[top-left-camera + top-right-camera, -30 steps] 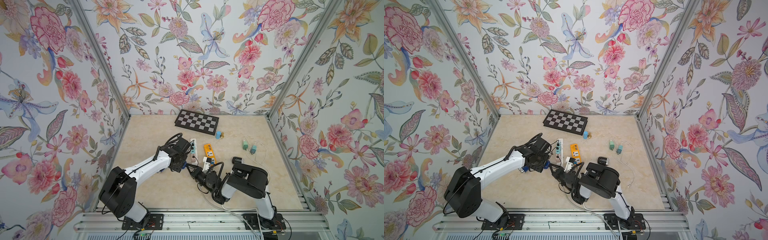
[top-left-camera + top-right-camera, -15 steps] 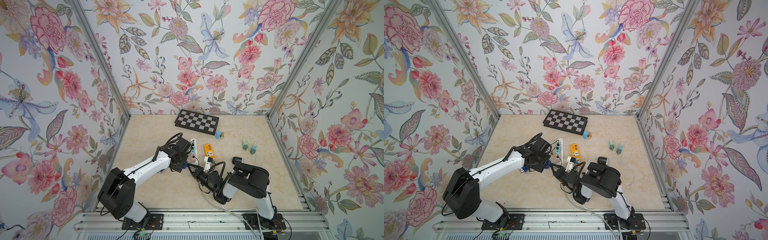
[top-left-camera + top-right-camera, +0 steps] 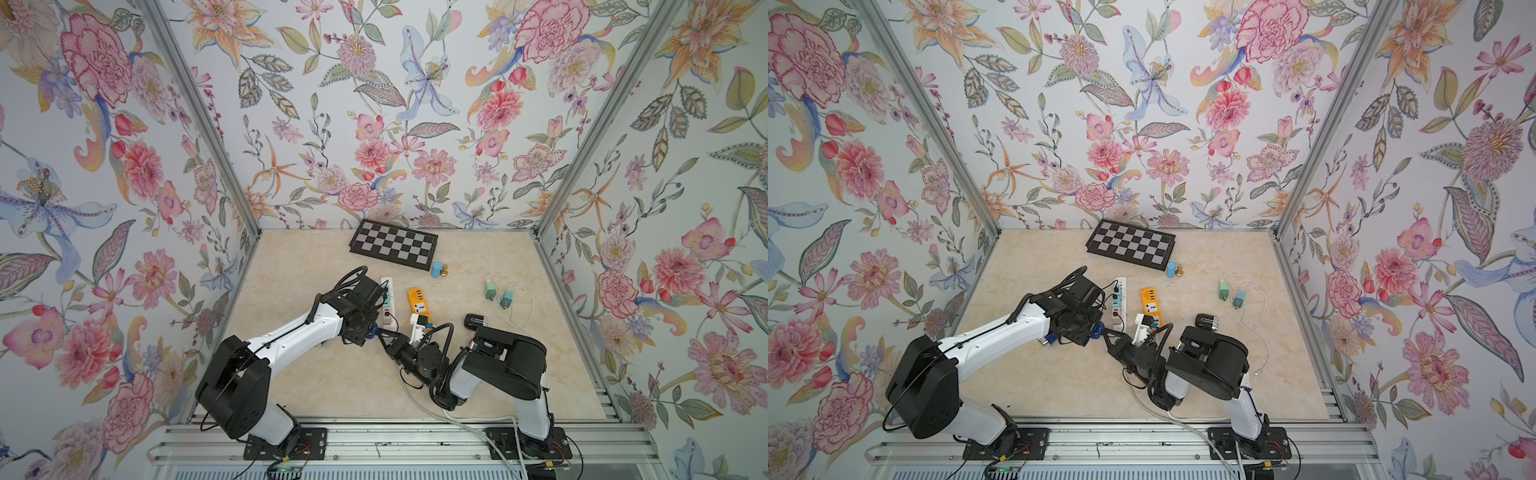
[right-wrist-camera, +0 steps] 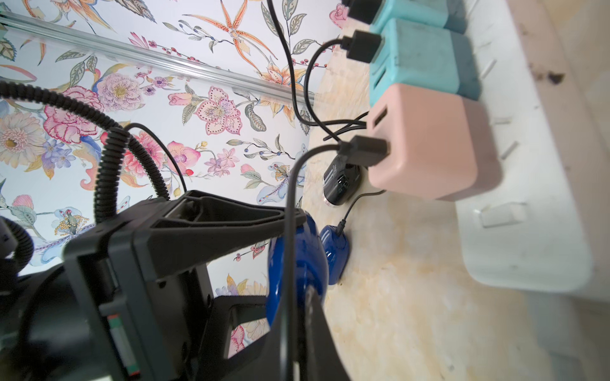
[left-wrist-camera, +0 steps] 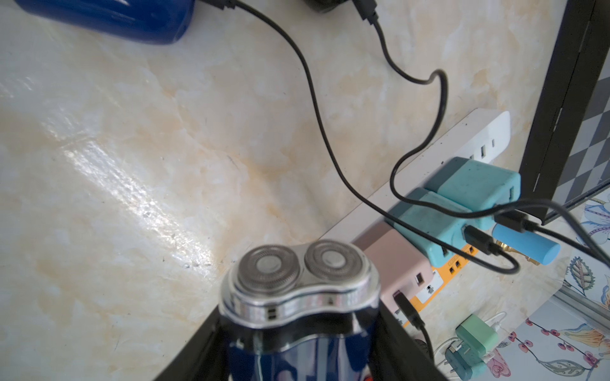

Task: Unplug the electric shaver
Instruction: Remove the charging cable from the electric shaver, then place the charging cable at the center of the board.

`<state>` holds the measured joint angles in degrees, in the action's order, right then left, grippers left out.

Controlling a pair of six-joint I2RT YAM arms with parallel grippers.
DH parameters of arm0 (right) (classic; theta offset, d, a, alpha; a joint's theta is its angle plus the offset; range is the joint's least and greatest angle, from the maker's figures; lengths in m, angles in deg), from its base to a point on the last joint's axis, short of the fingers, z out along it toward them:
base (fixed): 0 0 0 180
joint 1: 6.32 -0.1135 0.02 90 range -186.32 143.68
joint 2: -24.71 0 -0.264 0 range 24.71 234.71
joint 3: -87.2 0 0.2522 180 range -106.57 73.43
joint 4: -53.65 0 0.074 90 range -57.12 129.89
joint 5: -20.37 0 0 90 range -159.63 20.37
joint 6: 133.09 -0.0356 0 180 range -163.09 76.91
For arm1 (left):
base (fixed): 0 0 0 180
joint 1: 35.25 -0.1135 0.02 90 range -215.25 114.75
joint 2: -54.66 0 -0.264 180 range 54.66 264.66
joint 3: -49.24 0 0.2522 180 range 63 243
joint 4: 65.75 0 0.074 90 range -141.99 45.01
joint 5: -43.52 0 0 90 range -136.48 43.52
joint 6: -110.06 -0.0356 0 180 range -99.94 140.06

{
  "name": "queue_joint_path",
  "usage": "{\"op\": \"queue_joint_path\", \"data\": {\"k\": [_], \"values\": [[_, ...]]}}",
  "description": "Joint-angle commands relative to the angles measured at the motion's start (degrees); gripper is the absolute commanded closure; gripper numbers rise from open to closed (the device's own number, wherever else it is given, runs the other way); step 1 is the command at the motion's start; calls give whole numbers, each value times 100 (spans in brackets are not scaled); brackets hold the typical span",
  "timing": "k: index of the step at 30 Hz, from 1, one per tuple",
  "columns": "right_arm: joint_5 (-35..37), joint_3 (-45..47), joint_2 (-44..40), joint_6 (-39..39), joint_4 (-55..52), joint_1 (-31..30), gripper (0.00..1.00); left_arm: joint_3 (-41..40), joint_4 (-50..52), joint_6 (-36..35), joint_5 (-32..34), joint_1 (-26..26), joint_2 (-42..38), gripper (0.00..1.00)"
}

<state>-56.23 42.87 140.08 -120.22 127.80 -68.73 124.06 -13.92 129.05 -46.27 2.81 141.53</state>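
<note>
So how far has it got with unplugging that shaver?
Done: the left gripper holds the blue shaver. In hand: the right gripper is shut, seemingly on the black cable at the shaver's base. Left: pulling it free. Whether the plug is out of the shaver is hidden, and the cable's other end sits in the pink adapter.

Electric shaver [image 5: 298, 290], lower body cropped.

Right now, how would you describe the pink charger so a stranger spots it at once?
From the chessboard, come forward to the white power strip beside the orange strip. Three cube chargers sit in a row on it; the pink charger is farthest from the board, the only pink one beside two teal chargers.
</note>
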Motion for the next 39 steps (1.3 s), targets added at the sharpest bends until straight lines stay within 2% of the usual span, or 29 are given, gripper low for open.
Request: {"op": "queue_joint_path", "data": {"k": [1, 6, 11, 15, 17, 25, 33, 39], "values": [[-437, 164, -41, 55, 240, 222, 100, 47, 177, -83, 480, -105, -133, 79], [-689, 120, -7, 125, 294, 332, 100, 69, 184, -191, 520, -150, -162, 81], [-187, 252, -195, 199, 296, 280, 100, 6, 262, -137, 576, -151, -214, 82], [526, 264, -408, 406, 295, -7, 100, -37, 266, -51, 631, -150, -267, 81], [630, 190, -420, 445, 296, -85, 100, -33, 259, -45, 650, -158, -267, 82], [-106, 235, -372, 353, 256, 151, 100, -71, 252, -208, 586, -210, -254, 82], [-1365, 135, -204, 299, -259, 306, 100, 61, 447, -746, 899, -291, -331, 81], [-2329, -64, -151, 513, -1158, 370, 100, 85, 597, -1132, 994, -291, -381, 81]]}}
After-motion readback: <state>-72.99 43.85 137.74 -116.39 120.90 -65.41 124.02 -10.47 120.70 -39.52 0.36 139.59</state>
